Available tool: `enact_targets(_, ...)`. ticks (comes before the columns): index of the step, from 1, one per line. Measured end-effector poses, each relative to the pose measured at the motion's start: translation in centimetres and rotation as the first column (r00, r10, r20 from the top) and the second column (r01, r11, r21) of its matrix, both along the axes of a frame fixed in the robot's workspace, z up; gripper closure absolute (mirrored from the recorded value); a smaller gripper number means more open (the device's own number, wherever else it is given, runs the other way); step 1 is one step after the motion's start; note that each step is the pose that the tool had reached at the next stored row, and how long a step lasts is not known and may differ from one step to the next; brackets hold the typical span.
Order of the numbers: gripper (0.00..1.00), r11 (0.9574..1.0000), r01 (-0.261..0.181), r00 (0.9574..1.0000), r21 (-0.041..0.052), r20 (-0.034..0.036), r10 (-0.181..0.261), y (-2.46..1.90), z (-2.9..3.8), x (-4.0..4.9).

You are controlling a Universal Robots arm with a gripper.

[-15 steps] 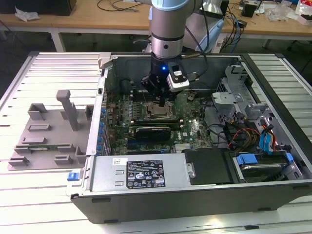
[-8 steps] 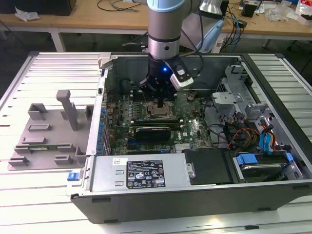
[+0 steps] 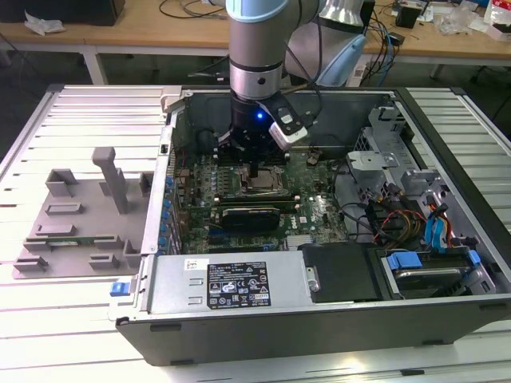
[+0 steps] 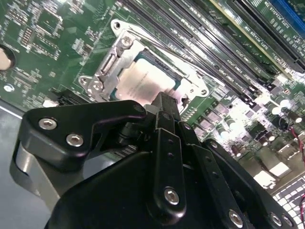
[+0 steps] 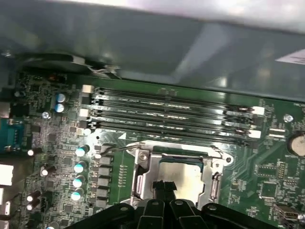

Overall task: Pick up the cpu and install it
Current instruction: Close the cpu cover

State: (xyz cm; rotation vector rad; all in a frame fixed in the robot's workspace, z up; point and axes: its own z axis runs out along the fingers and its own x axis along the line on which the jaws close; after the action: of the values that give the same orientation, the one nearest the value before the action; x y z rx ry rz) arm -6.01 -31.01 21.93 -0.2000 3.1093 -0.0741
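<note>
Cpu (image 5: 185,177) lies flat in the metal socket frame (image 5: 141,168) on the green motherboard (image 3: 319,211), near the centre of the exterior view, with the gripper (image 5: 164,185), fingers pressed together, just over its edge.

In the exterior view, the arm (image 3: 255,36) is seen entering from twelve o'clock and is held vertical, with a blue light lit on its wrist (image 3: 257,120). The gripper (image 3: 253,169) is pointed straight down, toward six o'clock. In both wrist views its fingers (image 4: 167,138) (image 5: 159,187) are seen brought together, tips touching.
</note>
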Motion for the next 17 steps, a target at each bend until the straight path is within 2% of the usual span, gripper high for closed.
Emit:
enact_targets(2, 0.89, 1.0000, -0.009, 1.0000, 0.0002, 0.0001, 0.009, -0.04, -0.08, -0.34)
enact_targets(17, 0.89, 1.0000, -0.009, 1.0000, 0.0005, 0.0004, 0.009, -0.04, -0.19, -0.52)
